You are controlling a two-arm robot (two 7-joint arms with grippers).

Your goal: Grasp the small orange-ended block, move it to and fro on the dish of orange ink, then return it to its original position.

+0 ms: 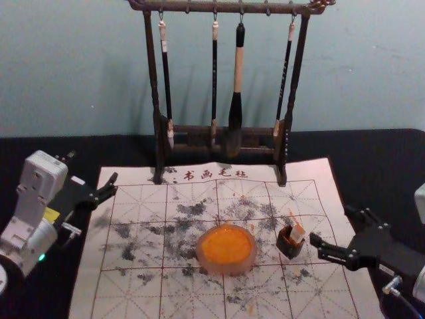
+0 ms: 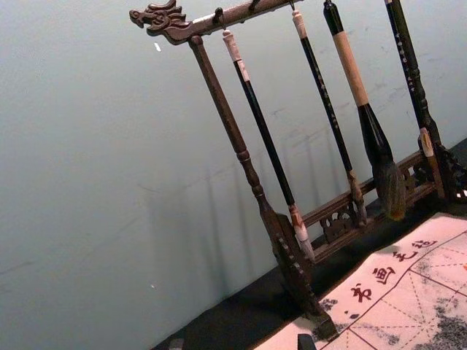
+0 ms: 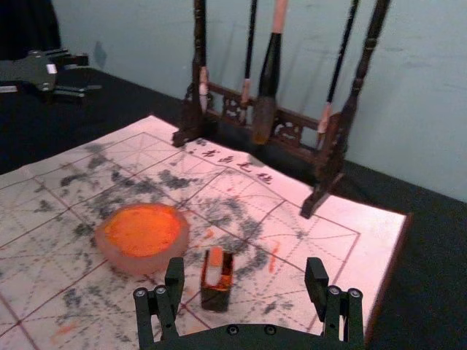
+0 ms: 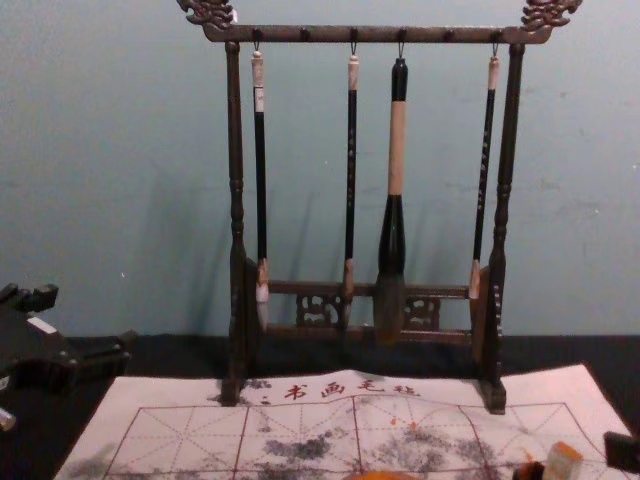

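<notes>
Reaching in at the head view's right, the right gripper [image 1: 331, 224], fingers apart and empty, might topple the dark holder [image 1: 289, 246] by coming in low; the orange-ended block [image 1: 297, 232] leans inside it, beside the ink dish [image 1: 229, 270]. The left gripper [image 1: 93, 166] is parked at the left. In the right wrist view, the block lies beyond the spread fingers; closing off-centre could pinch the holder too. In the chest view, a fingertip is near the block, so sideways drift could tip it.
</notes>
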